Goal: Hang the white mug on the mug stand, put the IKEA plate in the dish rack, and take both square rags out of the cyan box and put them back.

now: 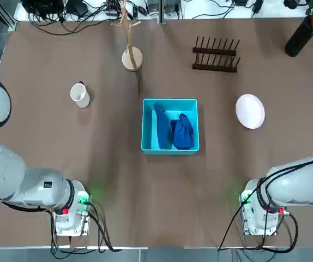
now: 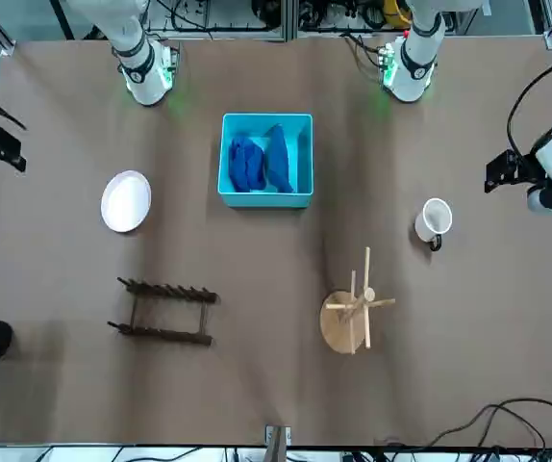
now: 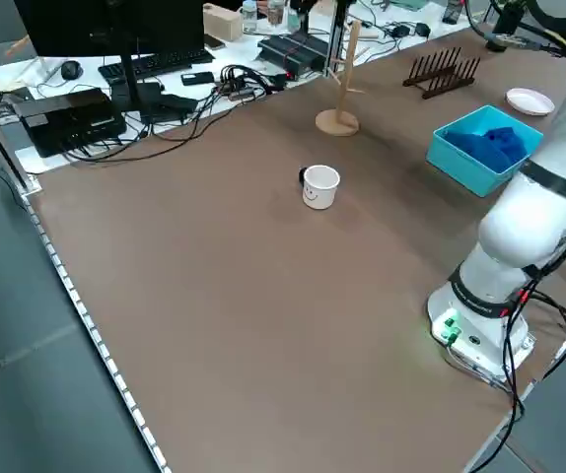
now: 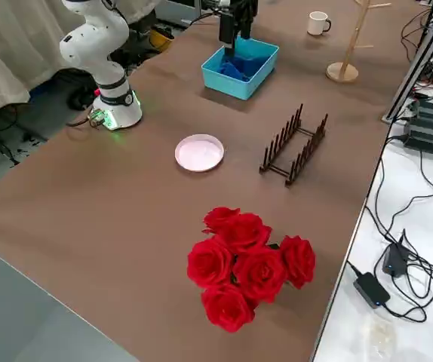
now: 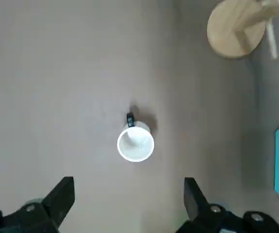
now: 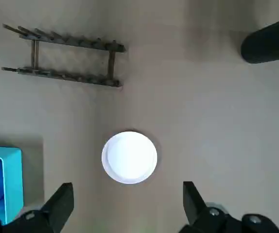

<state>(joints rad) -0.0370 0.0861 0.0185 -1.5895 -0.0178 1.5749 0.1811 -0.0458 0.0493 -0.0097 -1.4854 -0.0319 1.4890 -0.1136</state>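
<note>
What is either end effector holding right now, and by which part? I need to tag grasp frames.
Nothing is held. The left end effector is open high above the white mug; the right end effector is open high above the IKEA plate.

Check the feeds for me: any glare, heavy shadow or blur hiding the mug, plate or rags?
Top view: even light, white mug, IKEA plate and square rags in the cyan box all sharp; green base-light glow only. Right side view: soft shadow beside the dish rack. Left wrist view: mug in focus, mug stand slightly soft at the edge.
</note>
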